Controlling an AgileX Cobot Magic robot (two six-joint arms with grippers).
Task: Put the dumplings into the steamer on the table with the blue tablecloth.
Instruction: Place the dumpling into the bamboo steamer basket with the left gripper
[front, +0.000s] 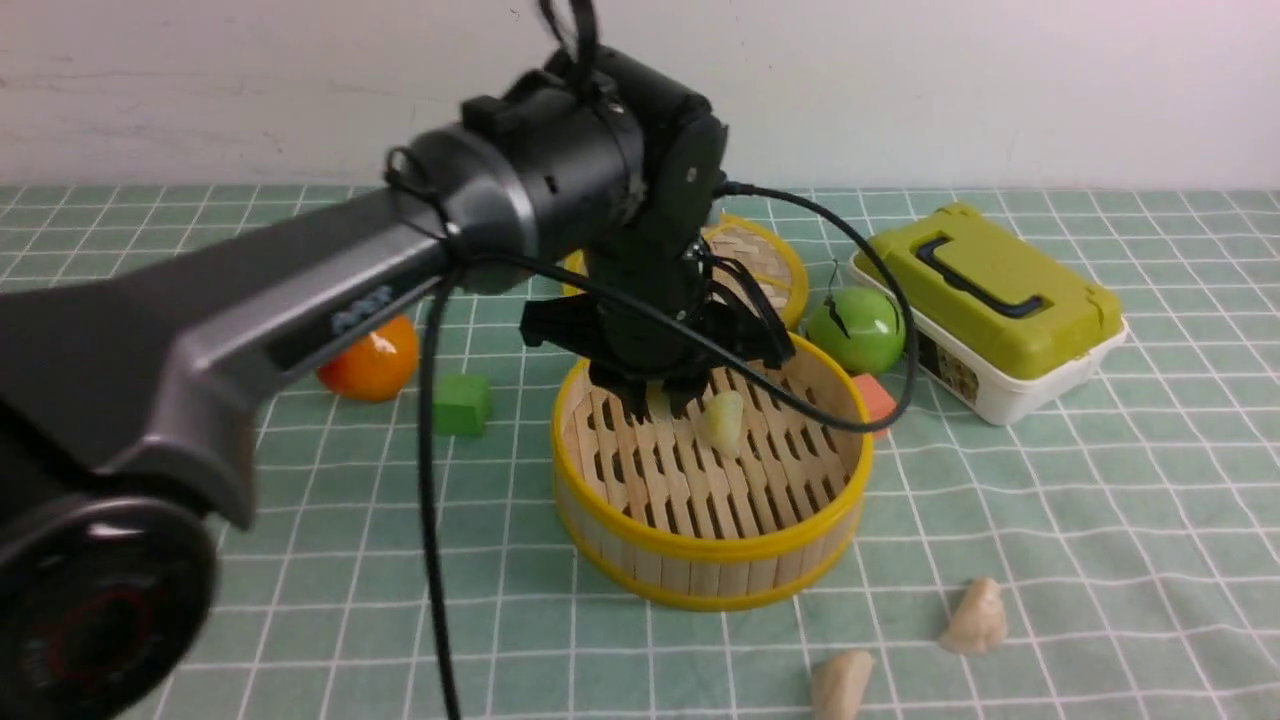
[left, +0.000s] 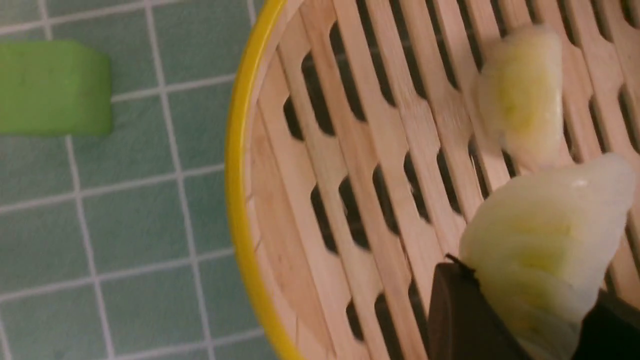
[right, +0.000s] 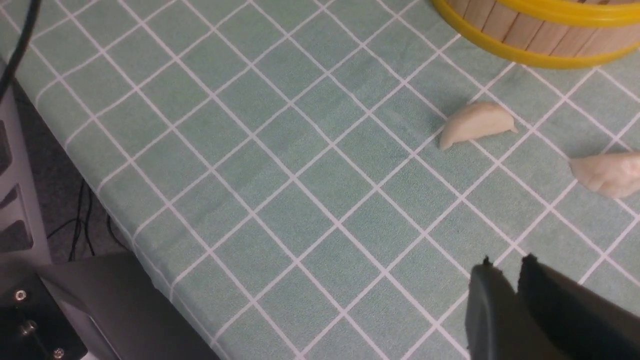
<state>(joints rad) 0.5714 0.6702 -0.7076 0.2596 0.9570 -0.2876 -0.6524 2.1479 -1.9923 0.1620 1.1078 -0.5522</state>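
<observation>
Dumplings: two pale green (left: 525, 95) (left: 545, 240), one pinched by left end effector (left: 520, 305); two cream (front: 975, 617) (front: 842, 684).

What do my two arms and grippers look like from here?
The left arm is dark grey to black with rounded joints, pale lettering on one link and a loose black cable looping past its black gripper. The right gripper shows dark, narrow fingers; its arm is out of the front view.

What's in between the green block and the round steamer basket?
Only bare tablecloth lies between the green foam cube and the bamboo steamer; the left wrist view shows it.
</observation>
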